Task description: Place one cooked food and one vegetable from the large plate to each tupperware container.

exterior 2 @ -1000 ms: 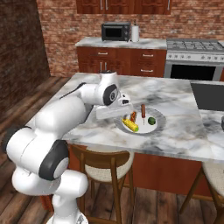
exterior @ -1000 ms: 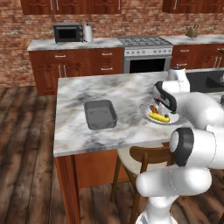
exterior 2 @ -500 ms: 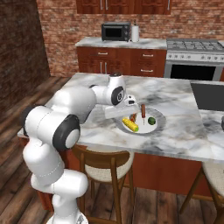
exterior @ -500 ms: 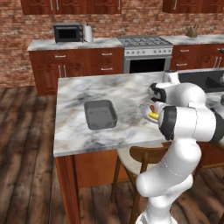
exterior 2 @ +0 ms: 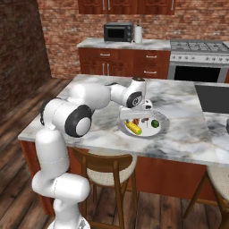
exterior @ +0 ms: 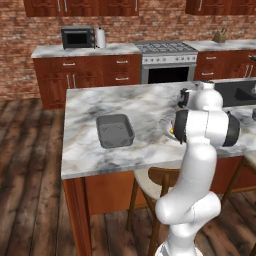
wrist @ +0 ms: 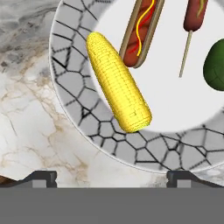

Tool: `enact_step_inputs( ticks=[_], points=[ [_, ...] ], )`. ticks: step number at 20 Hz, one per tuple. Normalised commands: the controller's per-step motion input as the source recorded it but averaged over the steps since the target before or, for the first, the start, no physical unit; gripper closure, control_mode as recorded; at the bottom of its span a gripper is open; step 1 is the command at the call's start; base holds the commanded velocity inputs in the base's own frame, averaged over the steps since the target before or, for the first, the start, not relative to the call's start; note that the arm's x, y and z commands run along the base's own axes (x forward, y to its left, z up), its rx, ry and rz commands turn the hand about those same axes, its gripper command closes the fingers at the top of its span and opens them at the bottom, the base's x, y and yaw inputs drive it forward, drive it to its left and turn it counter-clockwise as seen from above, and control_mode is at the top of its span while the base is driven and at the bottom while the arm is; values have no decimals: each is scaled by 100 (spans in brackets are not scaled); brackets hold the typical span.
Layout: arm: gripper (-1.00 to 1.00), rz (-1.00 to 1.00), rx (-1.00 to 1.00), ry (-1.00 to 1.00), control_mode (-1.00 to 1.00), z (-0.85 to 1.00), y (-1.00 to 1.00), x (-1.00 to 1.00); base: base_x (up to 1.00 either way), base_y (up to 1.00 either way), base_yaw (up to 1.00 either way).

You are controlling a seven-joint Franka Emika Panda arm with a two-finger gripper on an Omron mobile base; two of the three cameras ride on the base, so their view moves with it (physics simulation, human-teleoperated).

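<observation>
above plate: gripper [wrist: 111,177] hovers over large plate [wrist: 74,100], near rim
jaws: spread wide, holding nothing
below gripper: corn cob [wrist: 117,83], untouched

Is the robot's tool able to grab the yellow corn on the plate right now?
Probably yes. The tool is open above the large plate, and the corn lies just ahead of its tips with nothing on top. The hot dog lies close beside it, so the fit looks tight.
</observation>
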Motion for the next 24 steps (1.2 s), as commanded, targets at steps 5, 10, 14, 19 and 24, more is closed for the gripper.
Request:
enact_step_inputs(
  ticks=[5,10,14,19,24],
  points=[
    [-100,6,0,0,-100,-40,2,45,0,0,0],
    [-100,7,0,0,-100,-41,0,44,0,0,0],
    [-100,9,0,0,-100,-48,0,30,0,0,0],
    [-100,11,0,3,-100,-43,18,0,0,0,0],
    [-100,7,0,0,-100,-27,4,0,0,0,0]
  ],
)
